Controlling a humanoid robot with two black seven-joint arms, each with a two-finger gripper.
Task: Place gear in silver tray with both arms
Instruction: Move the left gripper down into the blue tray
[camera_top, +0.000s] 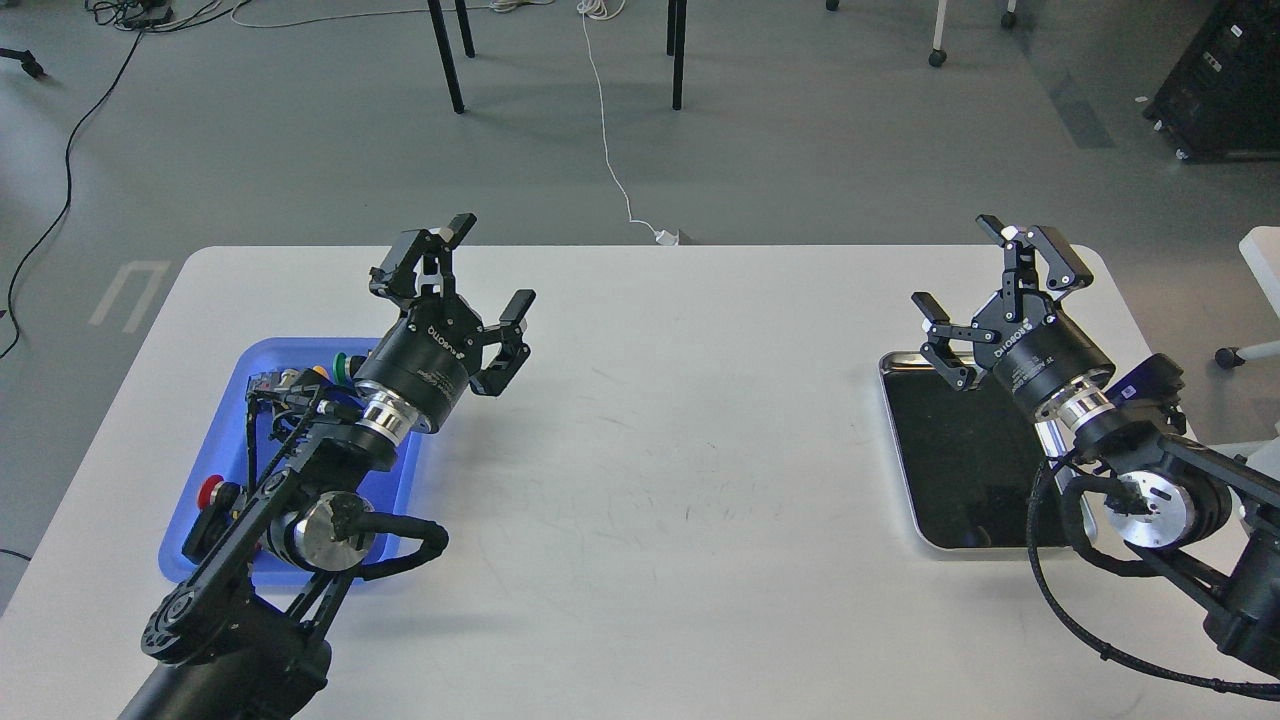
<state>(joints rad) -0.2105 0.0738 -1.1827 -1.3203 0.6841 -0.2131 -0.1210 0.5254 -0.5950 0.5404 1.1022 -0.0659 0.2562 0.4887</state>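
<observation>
Lying at the right side of the white bench (640, 480), the silver tray (900, 470) has a shiny raised rim and a dark bottom with nothing visible inside. Above its far corner hangs the right tool (985, 275), fingers wide and holding nothing. The left tool (480, 262), also wide, hangs beside the blue tray (180, 550), which holds small colored parts, partly hidden by the arm.

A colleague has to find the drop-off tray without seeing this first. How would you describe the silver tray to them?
Start at the white table and go to its right side, under the right arm's gripper. The silver tray lies flat there, a rectangle with rounded corners. Its shiny metal rim and dark bottom set it apart from the blue tray of small parts on the left.
</observation>
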